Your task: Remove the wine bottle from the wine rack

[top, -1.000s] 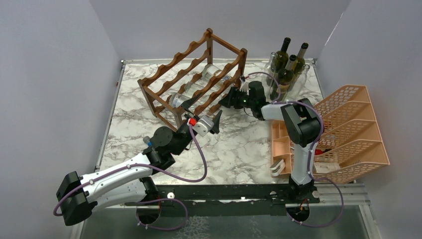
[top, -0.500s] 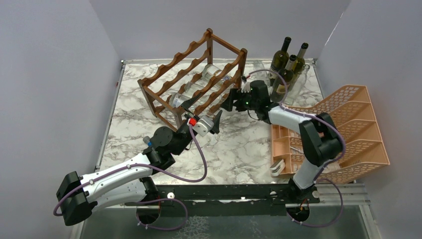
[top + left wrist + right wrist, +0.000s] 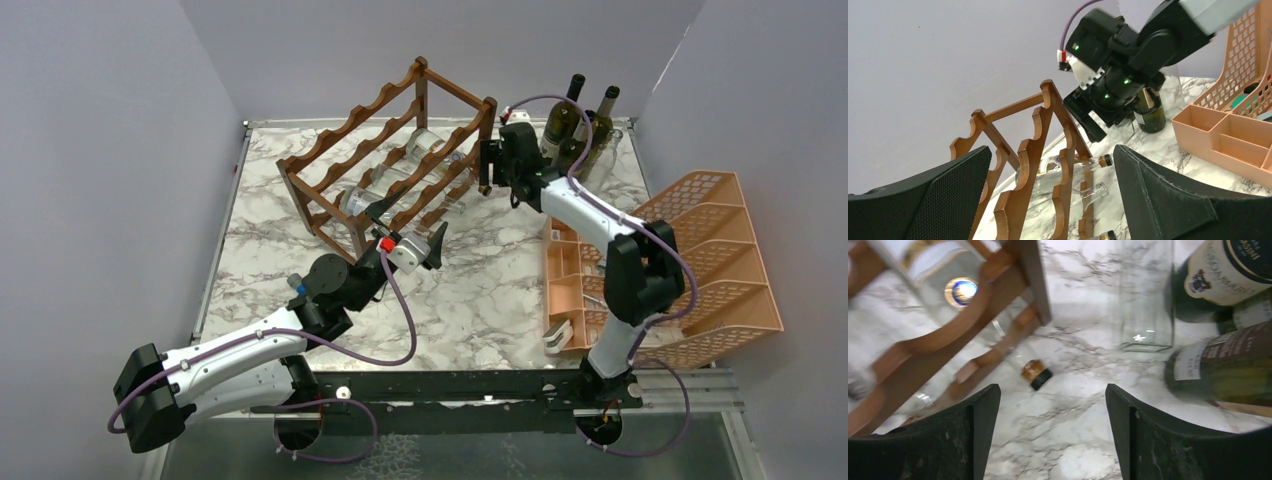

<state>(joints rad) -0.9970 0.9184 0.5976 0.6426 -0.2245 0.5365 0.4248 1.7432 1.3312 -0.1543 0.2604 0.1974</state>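
Several clear bottles [image 3: 428, 143] lie in wine rack [image 3: 421, 85] | dark bottles [image 3: 562, 118] upright on table | left hand [image 3: 1052, 155], right hand [image 3: 1052, 390]: apart

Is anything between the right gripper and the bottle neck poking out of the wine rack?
Nothing visible does. The right gripper is open above the bare marble table, and the capped bottle neck pokes out past the wine rack rail. The dark bottles stand off to the side.
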